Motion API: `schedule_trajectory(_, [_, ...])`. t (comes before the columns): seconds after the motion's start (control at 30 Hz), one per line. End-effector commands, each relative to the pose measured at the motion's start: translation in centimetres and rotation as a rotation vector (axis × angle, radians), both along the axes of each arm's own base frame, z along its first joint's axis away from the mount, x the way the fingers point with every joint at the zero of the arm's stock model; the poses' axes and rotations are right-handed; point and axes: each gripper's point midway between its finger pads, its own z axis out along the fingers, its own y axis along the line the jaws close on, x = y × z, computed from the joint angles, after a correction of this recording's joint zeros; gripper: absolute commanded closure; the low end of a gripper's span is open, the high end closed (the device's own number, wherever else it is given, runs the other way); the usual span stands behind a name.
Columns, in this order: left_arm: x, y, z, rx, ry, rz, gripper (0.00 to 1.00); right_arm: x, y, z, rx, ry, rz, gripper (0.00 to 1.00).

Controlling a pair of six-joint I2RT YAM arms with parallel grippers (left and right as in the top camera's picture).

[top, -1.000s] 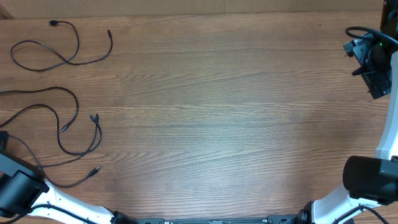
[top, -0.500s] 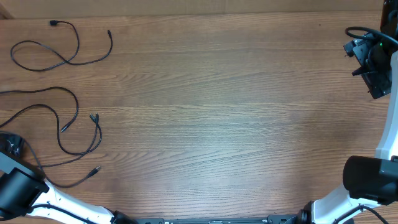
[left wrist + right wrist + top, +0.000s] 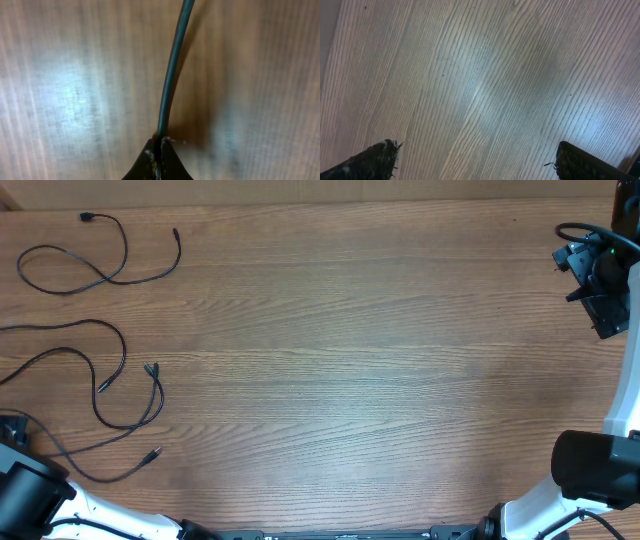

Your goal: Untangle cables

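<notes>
The left pincer (image 3: 159,152) is shut tight on one thin black cable (image 3: 170,85). In the left wrist view its two dark tips meet. The cable comes out from right between them and runs away across the wood, bending a little to one side near the top of the picture. It sits low over the table (image 3: 350,360) — its soft shadow falls just beside it.

From above, this pincer is at the left edge of the table, on the robot's side. All the cables (image 3: 123,350) lie on the left part of the table. A lone cable (image 3: 126,248) rests in a loose loop up in the far left corner, well apart from the pincer. The others lie nearer to it and cross over each other in big lazy curves. One of them runs from a small plug end (image 3: 155,451) back toward the pincer. I think that is the one being held, but it is too thin at the edge of the view to be sure.

The right pincer (image 3: 475,162) is wide open and holds nothing. Its two dark fingers (image 3: 375,160) sit far apart at the bottom of its own view, with wood showing between them. From above it is at the far right edge — well apart from every cable.
</notes>
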Motion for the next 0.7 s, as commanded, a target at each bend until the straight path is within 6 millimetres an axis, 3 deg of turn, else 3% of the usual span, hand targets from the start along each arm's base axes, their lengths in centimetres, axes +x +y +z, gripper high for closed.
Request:
schedule_trajectory(0.0, [-4.3, -1.3, -2.6, -0.098, 0.091, 0.054, 0.96, -0.1, -0.2, 0.2, -0.019, -0.003, 0.000, 0.00])
schedule_trajectory(0.2, [-4.4, 0.4, -0.5, -0.080, 0.095, 0.017, 0.96, -0.1, -0.2, 0.2, -0.019, -0.003, 0.000, 0.00])
schedule_trajectory(0.43, [-2.2, 3.4, 3.7, 0.023, 0.088, -0.024, 0.96, -0.1, -0.2, 0.2, -0.019, -0.003, 0.000, 0.00])
schedule_trajectory(0.57, [-0.9, 4.3, 4.5, 0.065, 0.066, -0.044, 0.96, -0.1, -0.2, 0.2, -0.019, -0.003, 0.000, 0.00])
schedule_trajectory(0.6, [-0.7, 4.2, 4.5, 0.064, 0.063, -0.046, 0.95, -0.1, -0.2, 0.2, -0.019, -0.003, 0.000, 0.00])
schedule_trajectory(0.67, [-0.5, 4.0, 4.3, 0.055, 0.053, -0.044, 0.75, -0.1, -0.2, 0.2, -0.019, -0.003, 0.000, 0.00])
